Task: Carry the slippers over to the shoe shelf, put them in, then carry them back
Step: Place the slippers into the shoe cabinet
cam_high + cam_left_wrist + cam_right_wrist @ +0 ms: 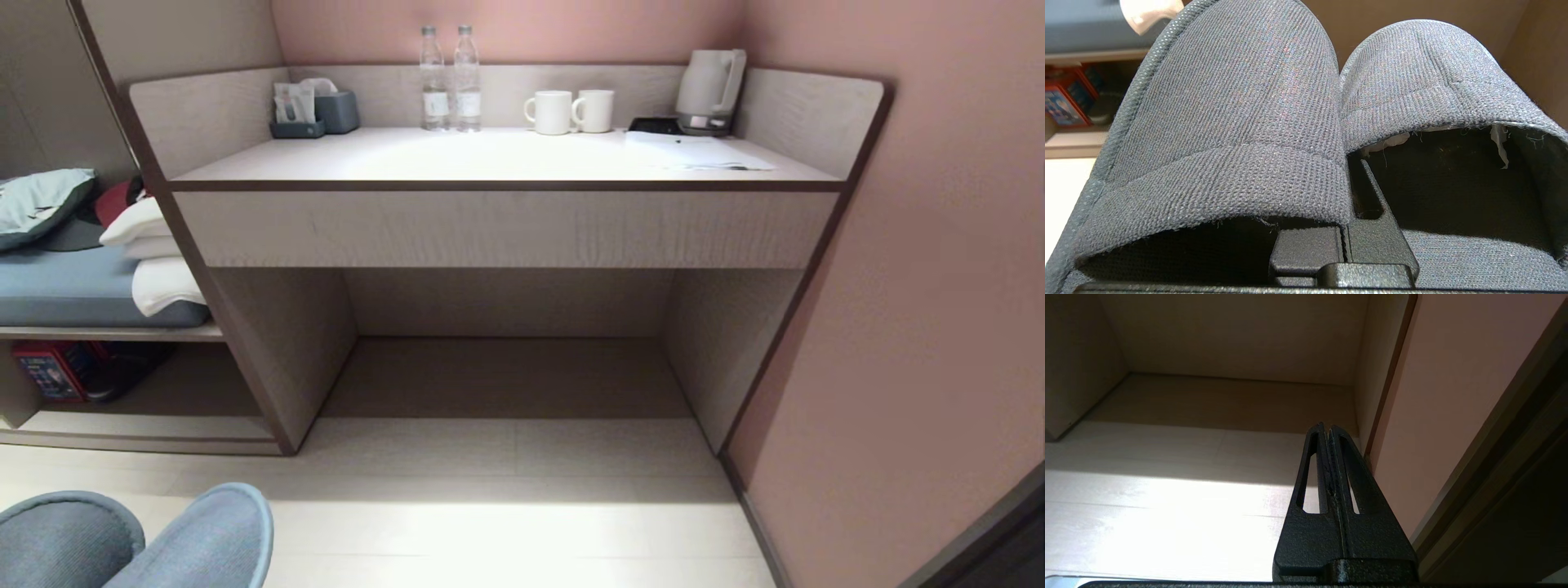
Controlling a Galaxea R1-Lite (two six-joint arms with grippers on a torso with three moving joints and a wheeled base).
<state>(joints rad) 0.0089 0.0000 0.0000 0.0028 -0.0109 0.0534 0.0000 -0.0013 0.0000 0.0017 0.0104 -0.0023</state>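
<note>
Desk furniture fills the space ahead of both pincers: the wide desk knee recess [506, 359] lies straight in front, and the low shoe shelf [147, 408] sits off toward the left gripper's side, well apart from it, with a red box [49, 371] already inside.

The slippers [1306, 106] look light, soft and floppy, thin-soled knit fabric that should bend under its own weight, so the safest hold is where both inner edges meet, pinching the two together. That is how they sit now: the left gripper [1345, 241] is closed tight on the pair, one finger tucked inside each shoe opening and the adjoining side walls clamped between them. Toes point away from the wrist, rounded ends side by side and touching, hanging well above the floor [506, 523] ahead of the robot. My guess is they could sag or twist on release, so setting the soles flat first seems wise.

The right gripper [1327, 433] is empty, fingers pressed together, aimed toward the recess beside the pink wall [1445, 396].
</note>
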